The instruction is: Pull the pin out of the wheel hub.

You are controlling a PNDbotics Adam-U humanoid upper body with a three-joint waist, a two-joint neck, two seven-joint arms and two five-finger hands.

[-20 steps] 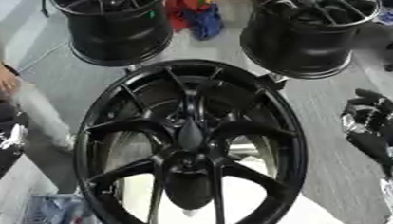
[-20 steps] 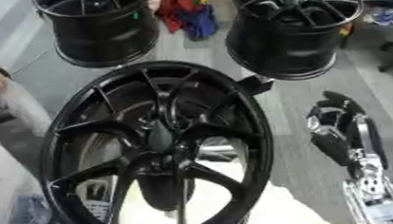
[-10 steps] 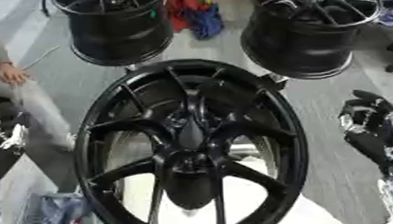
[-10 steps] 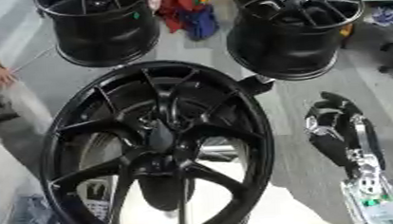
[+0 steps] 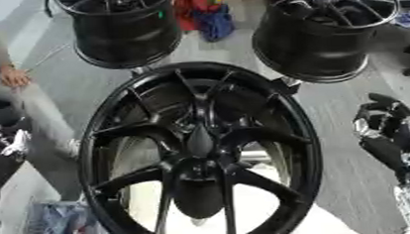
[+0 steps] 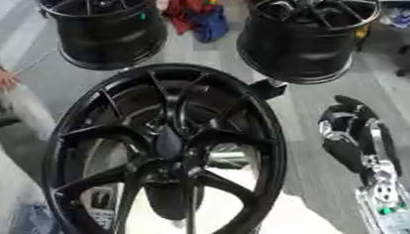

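A large black multi-spoke wheel hub fills the middle of both views, lying face up. A dark elongated piece stands up at its centre, where the spokes meet; I cannot tell whether that is the pin. My right hand hangs to the right of the rim, apart from it, with its fingers curled and nothing in them. My left hand shows only partly at the left edge, away from the rim.
Two more black wheels stand raised off the floor behind, one at the back left and one at the back right. Red and blue cloth lies between them. A person's hand shows at the left edge.
My right hand has barely moved. The person's hand at the left has shifted.
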